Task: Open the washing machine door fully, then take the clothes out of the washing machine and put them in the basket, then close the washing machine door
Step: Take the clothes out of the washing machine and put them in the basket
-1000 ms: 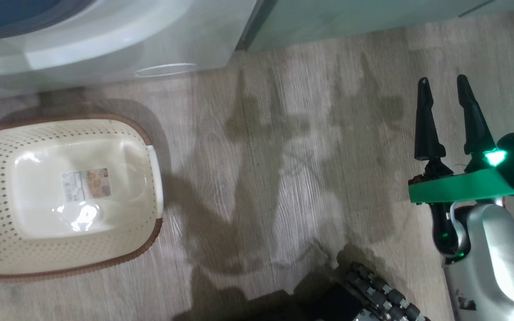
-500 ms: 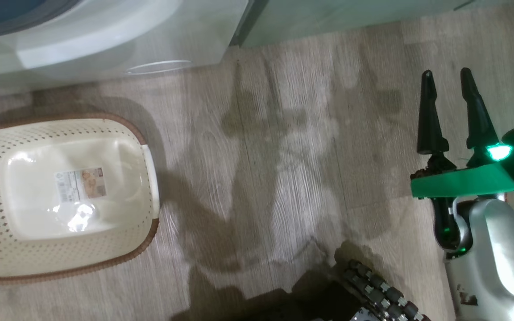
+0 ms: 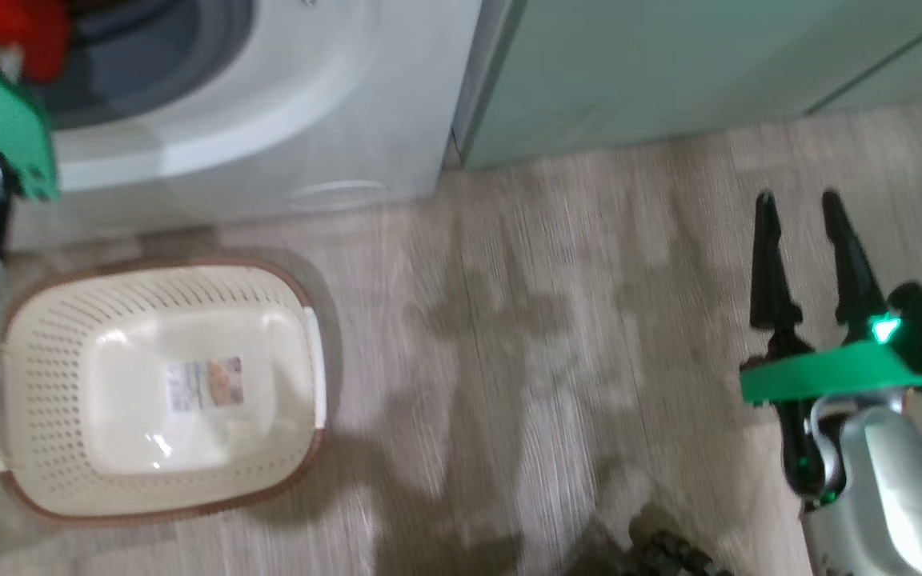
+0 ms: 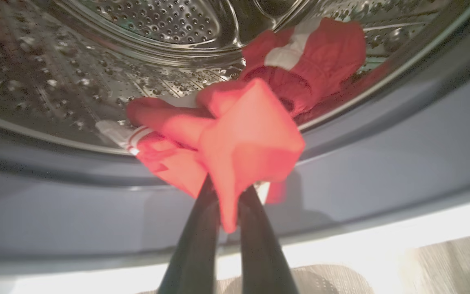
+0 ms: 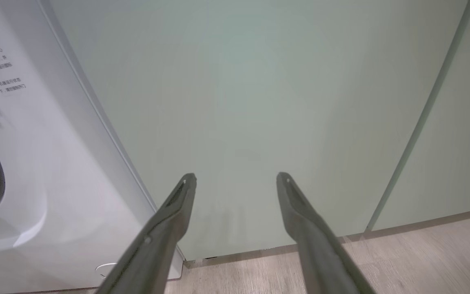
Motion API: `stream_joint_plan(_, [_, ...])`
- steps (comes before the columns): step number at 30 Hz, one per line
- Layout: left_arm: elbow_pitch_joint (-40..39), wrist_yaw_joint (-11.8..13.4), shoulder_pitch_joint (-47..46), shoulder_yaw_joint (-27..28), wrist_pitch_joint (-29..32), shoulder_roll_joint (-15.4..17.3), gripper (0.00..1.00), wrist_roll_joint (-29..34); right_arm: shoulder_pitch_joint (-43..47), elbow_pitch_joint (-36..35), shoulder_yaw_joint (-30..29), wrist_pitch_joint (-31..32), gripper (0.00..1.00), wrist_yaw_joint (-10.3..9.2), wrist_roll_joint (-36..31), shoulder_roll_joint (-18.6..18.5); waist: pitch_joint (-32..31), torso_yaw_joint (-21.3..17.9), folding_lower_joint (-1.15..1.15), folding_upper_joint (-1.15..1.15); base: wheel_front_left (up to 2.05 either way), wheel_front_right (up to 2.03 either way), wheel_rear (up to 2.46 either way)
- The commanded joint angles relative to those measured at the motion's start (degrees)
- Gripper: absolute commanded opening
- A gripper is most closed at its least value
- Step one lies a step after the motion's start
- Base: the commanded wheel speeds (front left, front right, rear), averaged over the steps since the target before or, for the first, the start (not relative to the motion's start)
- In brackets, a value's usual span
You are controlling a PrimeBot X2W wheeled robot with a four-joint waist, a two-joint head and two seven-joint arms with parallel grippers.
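Note:
The washing machine (image 3: pixel 309 104) stands at the upper left, its grey-rimmed steel drum (image 4: pixel 96 61) open before my left wrist camera. My left gripper (image 4: pixel 229 196) is shut on a bunch of the red clothes (image 4: pixel 243 139) at the drum's mouth. More red cloth with a white stripe (image 4: pixel 320 53) lies deeper inside. In the head view the clothes (image 3: pixel 5 32) show red at the top left corner. The basket (image 3: pixel 45 416) sits on the floor below the machine, with nothing in it. My right gripper (image 3: pixel 801 208) hangs open at the right, with nothing between its fingers. The washing machine door is out of view.
Pale green cabinets (image 3: pixel 669 64) stand right of the machine, and my right gripper (image 5: pixel 237 179) points at them. Wood-look floor (image 3: pixel 525 336) spreads between the basket and my right arm. The machine's white front (image 5: pixel 35 163) shows at the left of the right wrist view.
The head camera has shifted, bringing the machine's opening, the red clothes and my left wrist into the upper left. My right gripper stays open in the same pose.

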Motion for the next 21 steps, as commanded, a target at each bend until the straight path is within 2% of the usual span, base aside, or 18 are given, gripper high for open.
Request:
stream_joint_plan(1, [-1.0, -0.4, 1.9, 1.5, -2.6, 1.6, 0.00, -1.4, 2.2, -0.9, 0.8, -0.3, 1.00, 0.37, -0.5, 0.2, -4.6, 1.7, 0.00, 0.00, 0.00, 0.00, 0.00])
stream_joint_plan(6, [-1.5, -1.7, 8.7, 2.4, -6.8, -1.3, 0.00, -4.0, 4.8, 0.2, -0.1, -0.3, 1.00, 0.37, -1.0, 0.2, -9.5, 3.6, 0.00, 0.00, 0.00, 0.00, 0.00])
stream_joint_plan(12, [-4.3, -2.1, 16.4, 1.8, -8.4, -4.1, 0.00, -5.1, 6.9, 1.0, -0.7, -0.3, 1.00, 0.37, -1.6, 0.2, -14.1, 6.0, 0.00, 0.00, 0.00, 0.00, 0.00])
stream_joint_plan(21, [-8.2, -1.1, 27.9, 0.4, -8.8, -6.7, 0.00, -5.2, 9.0, 1.9, -0.9, -0.3, 1.00, 0.37, -1.6, 0.1, -18.4, 8.2, 0.00, 0.00, 0.00, 0.00, 0.00])
